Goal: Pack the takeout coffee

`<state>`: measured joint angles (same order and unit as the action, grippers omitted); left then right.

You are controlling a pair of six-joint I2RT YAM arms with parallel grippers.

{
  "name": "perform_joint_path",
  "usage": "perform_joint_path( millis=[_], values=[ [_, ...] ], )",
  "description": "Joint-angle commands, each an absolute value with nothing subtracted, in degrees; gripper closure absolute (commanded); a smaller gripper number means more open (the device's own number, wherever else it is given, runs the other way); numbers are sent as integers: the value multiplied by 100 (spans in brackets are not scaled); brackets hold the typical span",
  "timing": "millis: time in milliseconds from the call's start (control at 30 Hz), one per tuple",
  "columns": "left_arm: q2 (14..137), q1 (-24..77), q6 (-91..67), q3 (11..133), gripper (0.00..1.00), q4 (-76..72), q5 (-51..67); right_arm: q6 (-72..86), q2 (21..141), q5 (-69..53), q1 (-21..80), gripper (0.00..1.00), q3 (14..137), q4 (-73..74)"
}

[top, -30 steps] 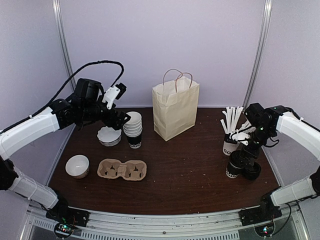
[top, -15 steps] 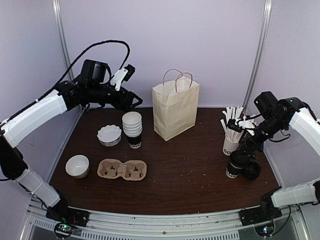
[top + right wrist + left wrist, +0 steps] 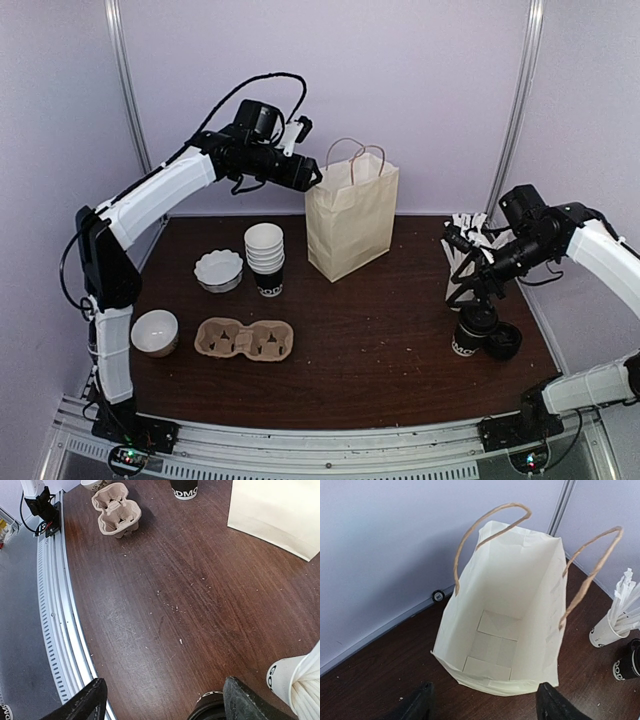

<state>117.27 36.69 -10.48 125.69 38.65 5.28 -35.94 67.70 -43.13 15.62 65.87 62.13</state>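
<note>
**Operator:** Where is the coffee?

**Spotter:** Your coffee cup [image 3: 466,336] stands upright with its lid on, toward the front right of the table [image 3: 380,370]. The white cup of sticks [image 3: 601,634] is just behind it. A black round thing [image 3: 503,341] sits just beside it on the right, and I cannot tell what that is.

**Operator:** And my right gripper?

**Spotter:** Your right gripper [image 3: 165,682] hangs above the coffee cup with its jaws spread wide and nothing in them. In your wrist view the lid shows at the bottom edge between the fingers, nearer the right one. I cannot tell whether it touches that finger.

**Operator:** The left one?

**Spotter:** Your left gripper [image 3: 485,686] is up at the paper bag [image 3: 505,605], at the back middle of the table and well apart from the coffee. Its jaws are wide too and hold nothing, with one finger toward each side of the bag's near rim. The bag stands open with both handles up, and you look straight down to its folded bottom.

**Operator:** What else is there?

**Spotter:** On your left are a stack of cups [image 3: 265,260], a fluted dish [image 3: 219,270], a white bowl [image 3: 155,332] and a cardboard cup carrier [image 3: 244,340].
</note>
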Motion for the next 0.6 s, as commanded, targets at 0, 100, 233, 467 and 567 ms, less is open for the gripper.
perform_joint_path(
  millis=[0,100,233,467,567],
  values=[
    [12196,3596,-1286,13266,28,4006,262,-3464,6709,-4668,1569,17,6224,5772],
    [12455,3556,-1522,13438,29,3886,278,-3421,6519,-4619,1564,16,6004,5622],
    [12779,3503,-1863,13755,31,3761,413,-3394,6382,-4583,1558,15,5845,5495],
    [13159,3428,-2444,14139,39,3858,635,-3410,6385,-4499,1556,13,5783,5463],
    [13156,3428,-2461,14129,41,3900,578,-3418,6419,-4480,1556,13,5775,5449]
  ],
)
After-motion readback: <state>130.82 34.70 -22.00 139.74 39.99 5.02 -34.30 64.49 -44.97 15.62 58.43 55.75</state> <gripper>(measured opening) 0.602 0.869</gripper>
